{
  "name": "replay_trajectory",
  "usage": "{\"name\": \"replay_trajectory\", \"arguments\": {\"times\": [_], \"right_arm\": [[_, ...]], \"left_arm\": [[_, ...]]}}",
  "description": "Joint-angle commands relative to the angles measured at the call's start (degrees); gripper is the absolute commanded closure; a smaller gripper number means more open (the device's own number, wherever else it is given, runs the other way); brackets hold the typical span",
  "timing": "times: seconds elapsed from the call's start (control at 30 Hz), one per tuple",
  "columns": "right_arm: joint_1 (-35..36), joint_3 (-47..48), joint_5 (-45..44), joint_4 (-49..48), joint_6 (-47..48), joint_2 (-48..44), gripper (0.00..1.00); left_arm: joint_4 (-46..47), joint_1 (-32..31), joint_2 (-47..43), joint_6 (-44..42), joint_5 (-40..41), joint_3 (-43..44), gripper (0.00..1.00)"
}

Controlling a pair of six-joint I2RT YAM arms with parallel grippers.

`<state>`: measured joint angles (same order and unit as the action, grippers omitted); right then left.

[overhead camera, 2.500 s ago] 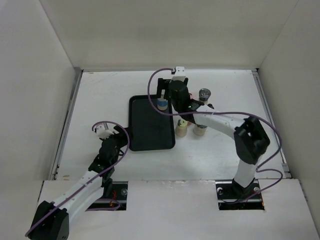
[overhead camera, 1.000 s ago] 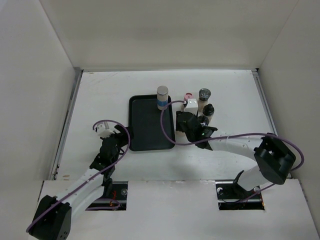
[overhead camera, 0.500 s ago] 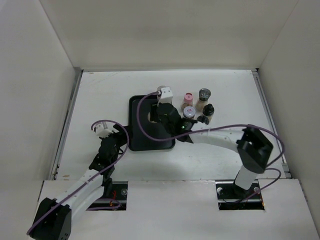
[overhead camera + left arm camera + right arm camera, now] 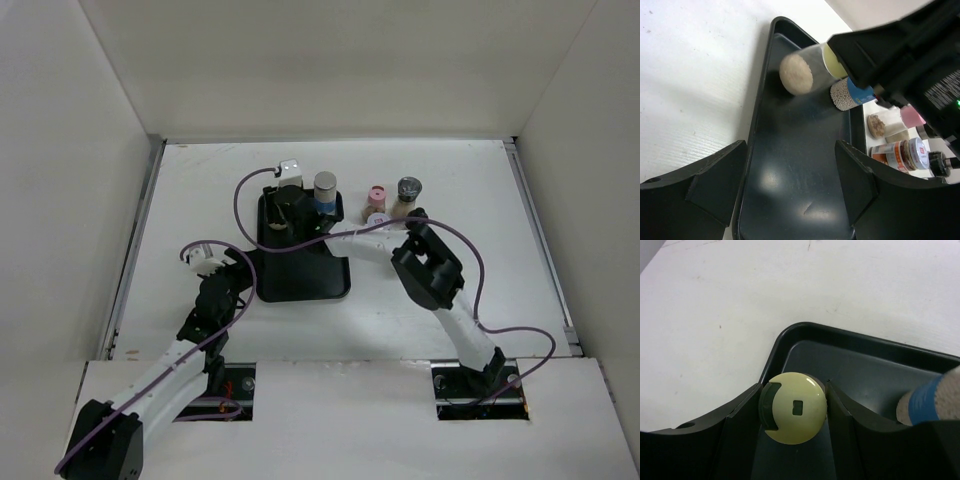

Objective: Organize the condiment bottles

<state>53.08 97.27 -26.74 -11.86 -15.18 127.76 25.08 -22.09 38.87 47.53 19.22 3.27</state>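
Note:
My right gripper (image 4: 283, 212) is shut on a jar with beige contents (image 4: 801, 71) and a pale yellow cap (image 4: 793, 407). It holds the jar over the far left corner of the black tray (image 4: 300, 270). A grey-capped bottle with a blue label (image 4: 325, 193) stands in the tray's far right corner, just right of the held jar. My left gripper (image 4: 238, 268) is open at the tray's near left edge, with only the tray floor (image 4: 790, 190) between its fingers. A pink-capped jar (image 4: 376, 194), a white-capped one (image 4: 377, 218) and a dark-capped one (image 4: 408, 188) stand right of the tray.
The right arm (image 4: 430, 270) stretches across the table from the near right to the tray, passing over the bottles beside it. White walls close in the table on the left, back and right. The tray's raised rim (image 4: 790, 335) curves just beyond the held jar.
The right arm has swung left from the cluster of bottles beside the tray, carrying the yellow-capped jar to the tray's far left corner. The left arm has stayed put.

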Motion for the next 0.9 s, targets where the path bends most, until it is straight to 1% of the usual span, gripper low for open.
{"name": "replay_trajectory", "arguments": {"times": [0.0, 0.07, 0.1, 0.17, 0.23, 0.33, 0.43, 0.53, 0.6, 0.63, 0.7, 0.73, 0.77, 0.8, 0.87], "right_arm": [[-0.65, 5.99, 1.25, -0.63, -0.29, 2.48, 0.47], [-0.65, 6.52, 0.73, -0.36, -0.81, 3.54, 0.43], [-0.65, 6.35, 0.55, -0.36, -1.25, 3.63, 0.38], [-0.65, 5.56, -0.24, -1.23, -2.04, 3.28, 0.25], [-0.74, 4.86, -0.68, -1.85, -2.66, 1.97, 0.17], [-0.57, 1.44, 0.28, -4.04, -3.72, -3.47, 0.12], [-0.57, -3.48, 1.43, -7.82, -3.37, -10.93, 0.11], [0.22, -11.2, 1.25, -11.86, -3.02, -19.8, 0.11], [0.4, -17.79, 0.64, -14.41, -2.75, -26.05, 0.18], [0.31, -21.3, 0.12, -15.29, -2.66, -29.21, 0.26], [0.31, -29.21, -2.07, -15.65, -2.49, -35.8, 0.48], [0.14, -33.34, -3.74, -15.22, -2.49, -39.22, 0.56], [-0.21, -37.55, -5.84, -14.52, -2.57, -42.74, 0.61], [-0.82, -41.69, -8.04, -13.03, -3.01, -46.34, 0.63], [-1.88, -48.46, -11.91, -8.47, -3.54, -53.38, 0.63]], "left_arm": [[3.04, 0.25, 0.41, 0.46, -0.24, -2.65, 0.3], [2.78, 0.25, -0.46, 0.46, -0.24, -2.74, 0.3], [2.78, 0.33, -0.55, 0.46, -0.24, -2.74, 0.3], [3.04, 0.25, 0.15, 0.29, -0.24, -2.65, 0.3], [3.04, 0.07, 0.15, 0.2, -0.33, -2.56, 0.3], [3.04, 0.07, -0.12, 0.2, -0.24, -2.74, 0.3], [3.22, 0.07, 0.59, 0.2, -0.24, -2.48, 0.3], [3.22, 0.16, -0.02, 0.11, -0.33, -2.65, 0.3], [3.22, -0.1, 0.94, 0.11, -0.24, -2.39, 0.29], [3.31, -0.19, 1.12, 0.02, -0.24, -2.3, 0.29], [3.48, -0.28, 0.77, -0.15, -0.41, -2.39, 0.29], [3.48, -0.28, 0.42, -0.24, -0.41, -2.56, 0.29], [3.48, -0.37, 0.41, -0.24, -0.33, -2.56, 0.29], [3.48, -0.37, 0.76, -0.24, -0.41, -2.39, 0.29], [3.57, -0.63, 1.47, -0.33, -0.68, -2.21, 0.29]]}}
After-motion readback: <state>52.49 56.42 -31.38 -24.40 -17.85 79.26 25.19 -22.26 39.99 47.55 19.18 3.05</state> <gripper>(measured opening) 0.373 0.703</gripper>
